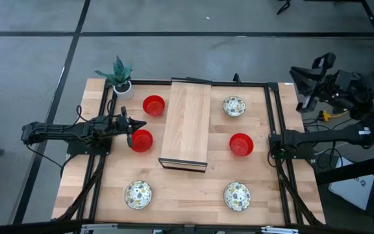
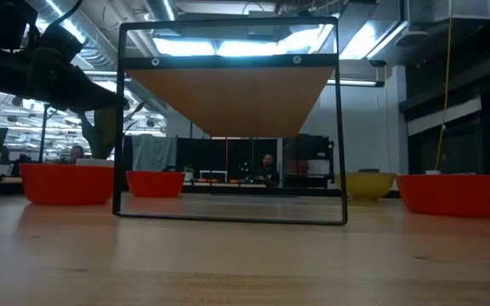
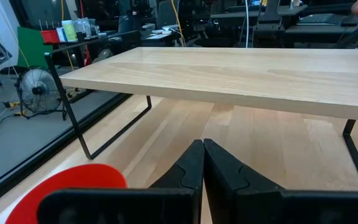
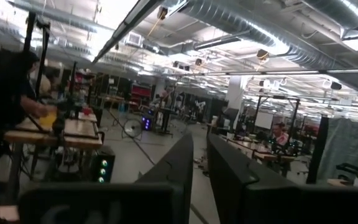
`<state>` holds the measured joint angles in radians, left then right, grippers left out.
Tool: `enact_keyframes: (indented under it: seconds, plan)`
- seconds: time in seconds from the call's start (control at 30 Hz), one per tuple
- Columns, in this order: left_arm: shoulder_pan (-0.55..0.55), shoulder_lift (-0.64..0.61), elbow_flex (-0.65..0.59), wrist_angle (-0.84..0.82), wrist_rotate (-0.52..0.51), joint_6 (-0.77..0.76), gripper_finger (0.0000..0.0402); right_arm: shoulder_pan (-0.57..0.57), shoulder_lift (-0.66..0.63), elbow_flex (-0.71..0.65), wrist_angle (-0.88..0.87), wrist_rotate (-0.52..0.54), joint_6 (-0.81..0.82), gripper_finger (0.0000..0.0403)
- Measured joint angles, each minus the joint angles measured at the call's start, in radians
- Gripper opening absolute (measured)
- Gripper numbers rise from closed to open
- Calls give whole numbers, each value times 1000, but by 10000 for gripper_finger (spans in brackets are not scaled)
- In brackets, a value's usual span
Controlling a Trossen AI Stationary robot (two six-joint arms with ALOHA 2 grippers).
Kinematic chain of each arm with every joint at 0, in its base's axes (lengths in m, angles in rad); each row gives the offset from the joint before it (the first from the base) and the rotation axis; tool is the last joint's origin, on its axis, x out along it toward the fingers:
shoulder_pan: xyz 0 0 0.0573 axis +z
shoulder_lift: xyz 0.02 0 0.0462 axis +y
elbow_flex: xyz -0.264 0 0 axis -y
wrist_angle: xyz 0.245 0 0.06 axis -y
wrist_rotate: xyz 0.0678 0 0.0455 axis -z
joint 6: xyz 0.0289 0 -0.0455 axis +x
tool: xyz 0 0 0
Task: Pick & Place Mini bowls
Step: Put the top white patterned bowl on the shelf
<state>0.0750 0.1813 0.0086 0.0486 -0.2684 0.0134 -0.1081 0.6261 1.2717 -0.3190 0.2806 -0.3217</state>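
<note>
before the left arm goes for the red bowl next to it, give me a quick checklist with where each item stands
1. Left tool near the target: ok, it sits beside the red bowl on the table's left side.
2. Left tool open for a grasp: not ok, its fingers are shut together with nothing between them.
3. Bowl upright and free: ok, it stands alone on the table.
4. Wooden shelf top free for placing: ok, nothing lies on it.
5. Right tool out of the way: ok, that arm is raised off the table's right edge.
6. Contact between left tool and bowl: none yet.
</note>
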Motion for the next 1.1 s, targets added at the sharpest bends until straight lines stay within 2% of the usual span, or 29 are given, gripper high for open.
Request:
enact_keyframes:
  seconds: [0.4, 0.63, 1.1]
  plan:
    - [0, 0, 0, 0, 0, 0, 4, 0, 131, 165, -104, 68, -6, 49]
    - [0, 0, 0, 0, 0, 0, 4, 0, 179, 239, -172, 69, -6, 49]
    - [0, 0, 0, 0, 0, 0, 4, 0, 213, 270, -215, 68, -29, 49]
